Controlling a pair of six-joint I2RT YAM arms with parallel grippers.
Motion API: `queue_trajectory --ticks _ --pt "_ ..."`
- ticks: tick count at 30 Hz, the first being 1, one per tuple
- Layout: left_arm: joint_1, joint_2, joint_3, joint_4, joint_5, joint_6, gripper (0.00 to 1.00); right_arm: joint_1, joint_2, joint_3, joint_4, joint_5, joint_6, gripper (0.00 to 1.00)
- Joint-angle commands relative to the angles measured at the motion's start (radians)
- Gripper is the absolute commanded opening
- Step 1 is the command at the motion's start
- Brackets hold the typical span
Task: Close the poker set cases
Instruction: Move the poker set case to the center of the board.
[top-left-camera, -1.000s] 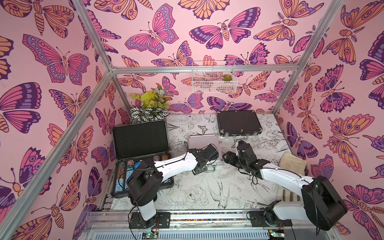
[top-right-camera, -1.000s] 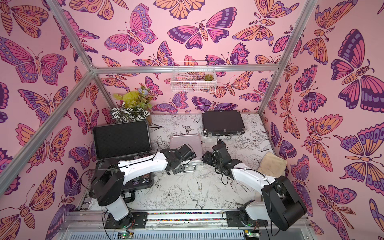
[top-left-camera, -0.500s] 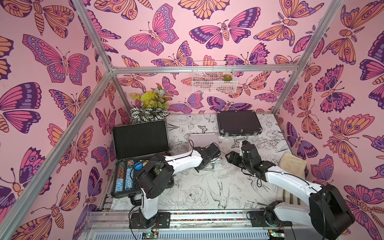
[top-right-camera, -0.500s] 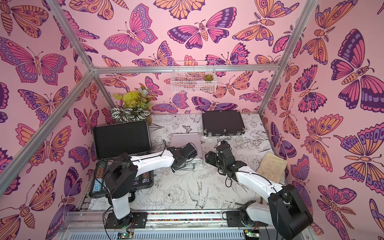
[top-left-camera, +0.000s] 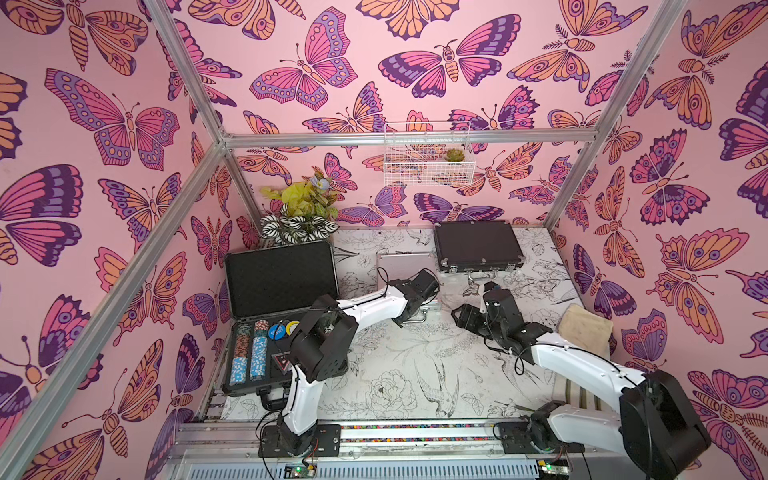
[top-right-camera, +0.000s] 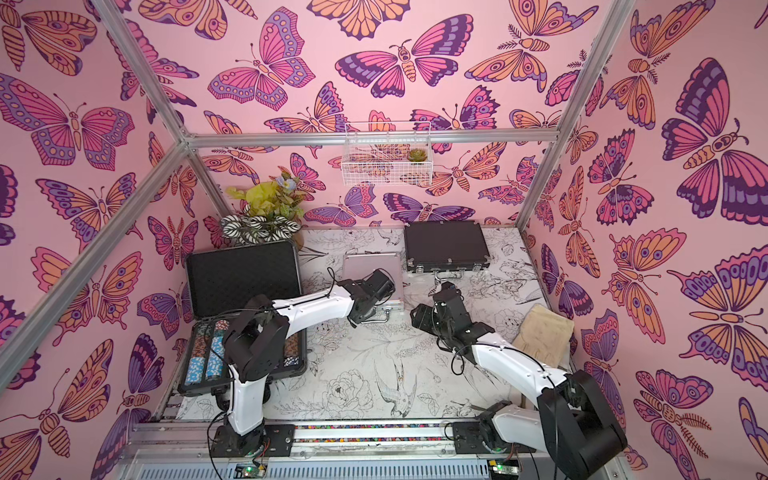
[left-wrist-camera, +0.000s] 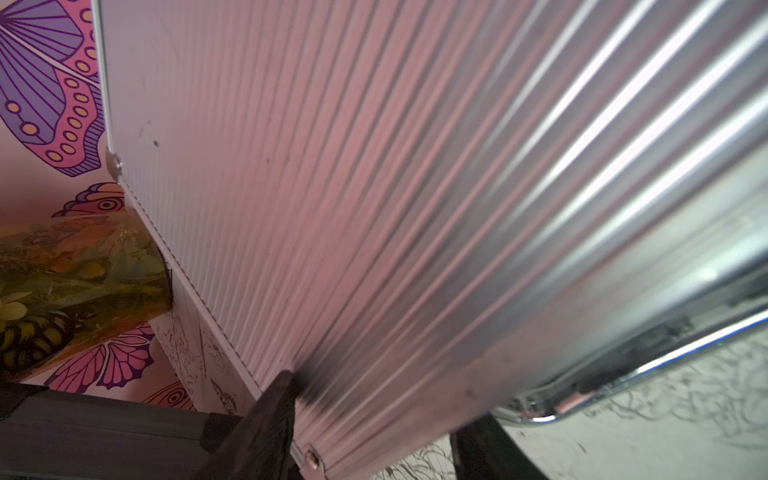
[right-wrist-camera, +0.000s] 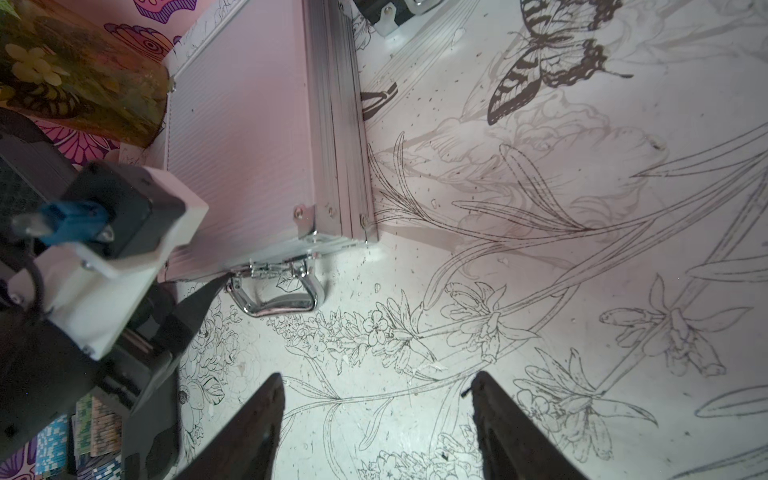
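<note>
silver case (left-wrist-camera: 374, 208) lid fills left wrist view, right wrist shows it closed

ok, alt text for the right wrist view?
A closed small silver case lies flat on the floral-print table, chrome handle toward the camera. The left gripper sits at its front edge beside the handle; the right gripper is open over bare table.

Both top views look down from high; wrist cameras sit low and close (both catch the silver case (right-wrist-camera: 249, 145)).
</note>
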Motion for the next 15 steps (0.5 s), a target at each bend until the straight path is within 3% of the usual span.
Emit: queue_trajectory --ticks 1,15 --pt "0.044 0.063 0.031 0.085 0.013 -0.015 0.58 -0.006 -0.001 0.015 -0.033 -0.012 -0.018 0.72" --pt "0.127 0.234 0.243 0.14 -0.006 0.075 0.56 -0.006 -0.001 0.023 -0.048 -0.026 -0.022 0.72"
